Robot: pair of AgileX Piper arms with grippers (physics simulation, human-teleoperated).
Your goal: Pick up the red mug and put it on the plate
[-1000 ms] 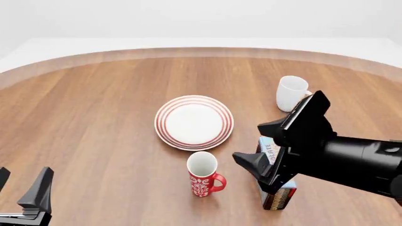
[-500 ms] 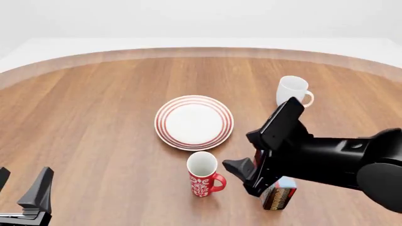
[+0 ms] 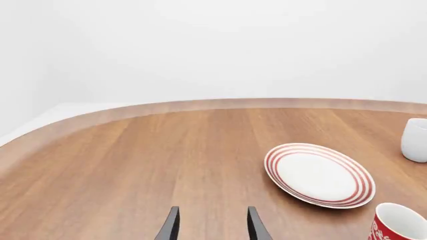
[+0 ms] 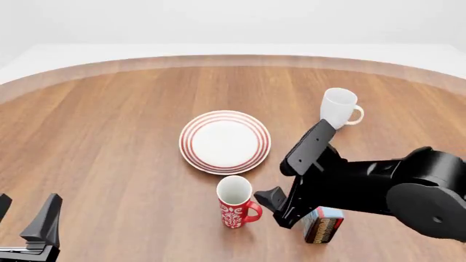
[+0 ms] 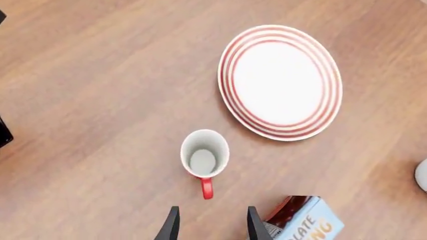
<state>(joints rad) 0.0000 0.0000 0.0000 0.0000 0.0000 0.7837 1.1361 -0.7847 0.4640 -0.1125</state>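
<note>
The red mug (image 4: 235, 201) stands upright on the worktop (image 4: 109, 136), just on the near side of the plate (image 4: 225, 141) and apart from it, its handle turned toward the right arm. The right gripper (image 4: 275, 208) hangs just beside that handle, on the mug's right in the front view, above the worktop and not touching the mug. In the right wrist view the mug (image 5: 204, 158) lies straight ahead of the gripper (image 5: 209, 225), its handle pointing back toward the gap between the two fingers, which stand parallel with a moderate gap and hold nothing. The plate (image 5: 280, 82) lies further on, empty.

The left gripper (image 4: 29, 226) sits low at the near left corner, well apart from everything; its fingers (image 3: 171, 226) are likewise parted and empty.

A white mug (image 4: 339, 108) stands far to the right, beyond the right arm. A box (image 4: 323, 224) lies on the worktop under that arm, just beside the gripper.

Compared with a second ago, the right arm has swung left and lower, so the gripper that was over the box now sits next to the mug's handle, and the white mug it partly hid is in full view. Mug, plate and left gripper have not moved.
</note>
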